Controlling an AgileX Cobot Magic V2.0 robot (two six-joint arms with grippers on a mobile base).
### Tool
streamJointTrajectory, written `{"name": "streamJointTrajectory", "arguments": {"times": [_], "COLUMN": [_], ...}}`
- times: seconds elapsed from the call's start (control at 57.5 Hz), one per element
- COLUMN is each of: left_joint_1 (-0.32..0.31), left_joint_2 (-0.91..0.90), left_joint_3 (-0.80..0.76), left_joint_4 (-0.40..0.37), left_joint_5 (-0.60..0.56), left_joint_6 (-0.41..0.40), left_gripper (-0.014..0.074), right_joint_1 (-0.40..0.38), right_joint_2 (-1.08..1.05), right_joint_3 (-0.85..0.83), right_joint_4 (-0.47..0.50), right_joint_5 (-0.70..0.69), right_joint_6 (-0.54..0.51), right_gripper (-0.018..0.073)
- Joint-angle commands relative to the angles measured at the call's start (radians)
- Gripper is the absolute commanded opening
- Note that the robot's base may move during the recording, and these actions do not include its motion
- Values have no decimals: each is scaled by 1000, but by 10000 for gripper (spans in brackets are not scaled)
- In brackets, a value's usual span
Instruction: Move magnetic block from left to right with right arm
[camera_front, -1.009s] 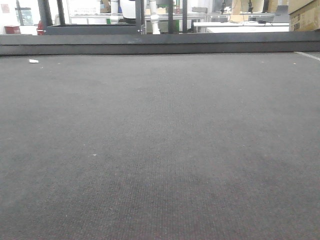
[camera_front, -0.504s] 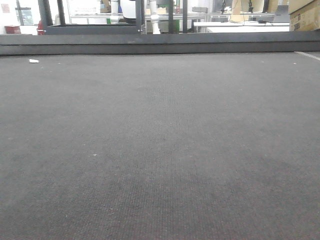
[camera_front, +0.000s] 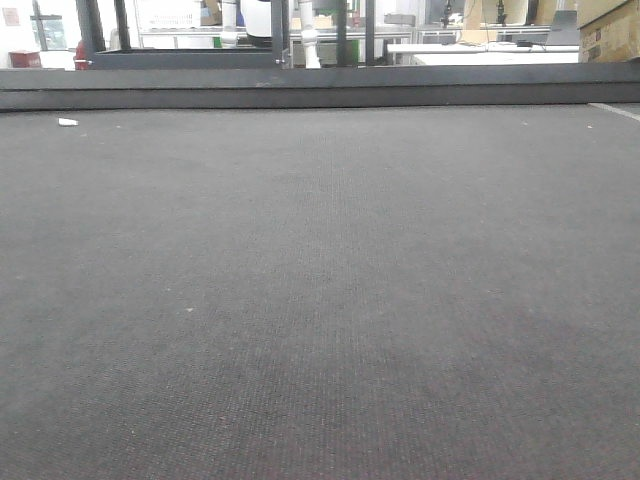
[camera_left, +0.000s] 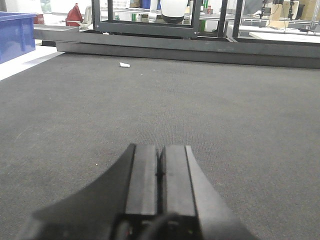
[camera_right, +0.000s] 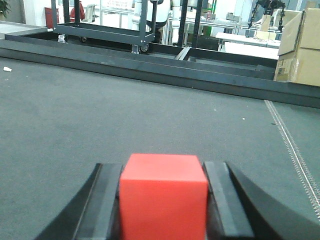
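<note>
The magnetic block (camera_right: 163, 195), a bright red cube, fills the bottom centre of the right wrist view. My right gripper (camera_right: 162, 167) is shut on it, one black finger (camera_right: 107, 190) against each side face. It is held well above the dark grey mat (camera_right: 100, 115). In the left wrist view my left gripper (camera_left: 160, 147) is shut, its two pads pressed together with nothing between them, well above the mat. The front view shows only the mat (camera_front: 320, 280); neither gripper nor the block appears there.
A black frame rail (camera_front: 320, 88) borders the mat's far edge. A small white scrap (camera_left: 124, 64) lies near that edge at the left. A blue bin (camera_left: 15, 35) stands off the mat at far left. Brown cardboard boxes (camera_right: 300, 47) stand at the back right.
</note>
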Motion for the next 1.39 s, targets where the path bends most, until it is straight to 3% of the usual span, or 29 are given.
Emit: {"name": "streamJointTrajectory", "arguments": {"times": [0.0,1.374], "left_joint_1": [2,2], "left_joint_2": [-12,-12], "left_joint_3": [8,8], "left_joint_4": [-5,-5], "left_joint_5": [-84,-84], "left_joint_6": [-6,-6], "left_gripper": [-126,-126], "right_joint_1": [-4,-4], "right_joint_2": [13,15], "right_joint_3": [-27,-27], "right_joint_4": [-24,-24], "right_joint_5": [-95,-94], "right_joint_6": [-10,-10], "right_gripper": [119,119]}}
